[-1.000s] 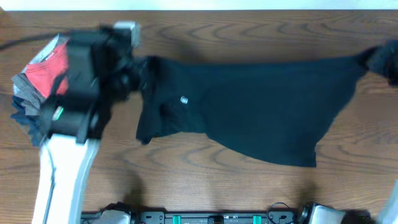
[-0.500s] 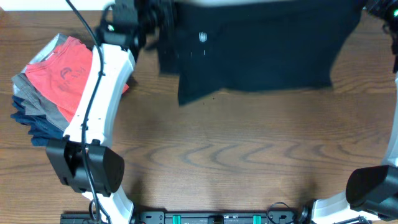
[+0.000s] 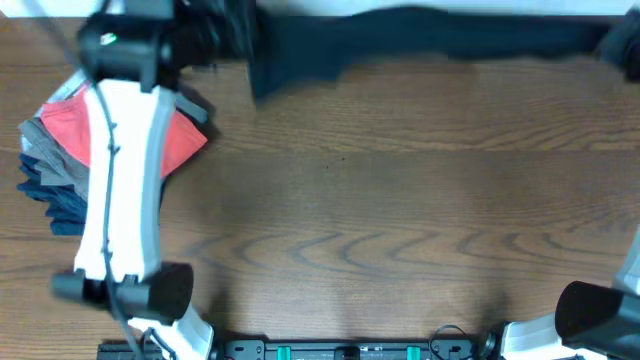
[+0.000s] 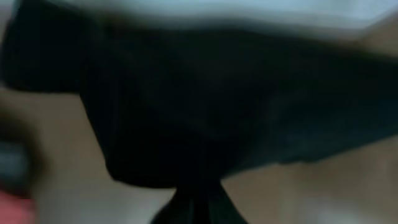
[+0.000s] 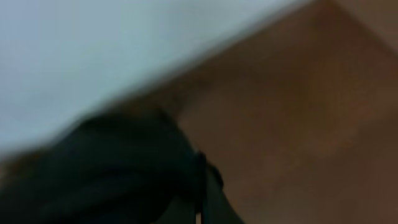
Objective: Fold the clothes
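Observation:
The clothes (image 3: pixel 420 40), a black soft garment, hang stretched in a long band along the table's far edge. My left gripper (image 3: pixel 232 30) is shut on its left end and my right gripper (image 3: pixel 612 42) on its right end. A flap droops at the left by the grip. Black fabric (image 4: pixel 205 106) fills the blurred left wrist view, gathered into my shut left gripper (image 4: pixel 198 208) at the bottom. In the right wrist view a bunch of the fabric (image 5: pixel 106 168) sits against my shut right gripper (image 5: pixel 200 208). No logo shows.
A stack of folded garments lies at the left: a red-orange shirt (image 3: pixel 65 130) on top, grey and navy ones (image 3: pixel 45 195) below. My white left arm (image 3: pixel 125 190) crosses over that stack. The far table edge (image 3: pixel 300 8) meets a white surface.
Both grippers have carried the garment from the middle of the table toward the far edge. It now shows as a narrow band, and the left arm has stretched out far.

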You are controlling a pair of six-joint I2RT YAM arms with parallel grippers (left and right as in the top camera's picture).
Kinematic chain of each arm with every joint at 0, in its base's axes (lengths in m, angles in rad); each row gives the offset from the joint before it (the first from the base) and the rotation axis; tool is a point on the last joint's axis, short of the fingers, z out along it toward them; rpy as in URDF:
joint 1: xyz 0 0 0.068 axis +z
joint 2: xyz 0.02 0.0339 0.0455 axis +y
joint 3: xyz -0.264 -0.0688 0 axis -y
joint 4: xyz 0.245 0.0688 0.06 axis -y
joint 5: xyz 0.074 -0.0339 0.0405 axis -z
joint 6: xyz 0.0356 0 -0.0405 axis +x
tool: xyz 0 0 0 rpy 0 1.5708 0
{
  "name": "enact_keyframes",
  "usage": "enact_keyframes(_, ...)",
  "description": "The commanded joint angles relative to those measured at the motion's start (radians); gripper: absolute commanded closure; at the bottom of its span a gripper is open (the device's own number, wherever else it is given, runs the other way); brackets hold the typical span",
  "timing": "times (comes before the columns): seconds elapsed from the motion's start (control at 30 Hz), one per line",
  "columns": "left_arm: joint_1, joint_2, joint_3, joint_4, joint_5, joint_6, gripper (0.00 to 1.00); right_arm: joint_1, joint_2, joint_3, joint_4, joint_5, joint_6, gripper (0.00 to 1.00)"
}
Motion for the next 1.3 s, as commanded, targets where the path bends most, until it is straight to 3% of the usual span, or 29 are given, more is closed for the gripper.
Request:
enact_keyframes(0.0, 0.001, 0.079, -0.069, -0.143, 0.005, 0.009, 0.94, -0.011, 0.018, -0.117, -0.039, 0.183, -0.043, 0.99)
enact_keyframes(0.2, -0.02, 0.153, -0.263, -0.333, 0.006, 0.01, 0.94, -0.018, 0.018, -0.325, -0.091, 0.204, -0.043, 0.99)
enact_keyframes(0.47, -0.089, 0.152, -0.607, -0.312, 0.005, 0.014, 0.94, -0.025, 0.017, -0.478, -0.235, 0.348, 0.023, 0.99)
enact_keyframes(0.73, -0.131, 0.108, -0.851, -0.253, -0.011, 0.014, 0.94, -0.073, 0.017, -0.589, -0.293, 0.357, 0.072, 0.99)
enact_keyframes(1.07, -0.131, -0.122, -0.986, -0.189, -0.011, 0.001, 0.94, -0.093, -0.011, -0.683, -0.314, 0.356, 0.124, 0.99)
enact_keyframes(1.27, -0.13, -0.233, -0.986, -0.096, -0.011, 0.001, 0.94, -0.092, -0.06, -0.702, -0.218, 0.221, 0.088, 0.99)
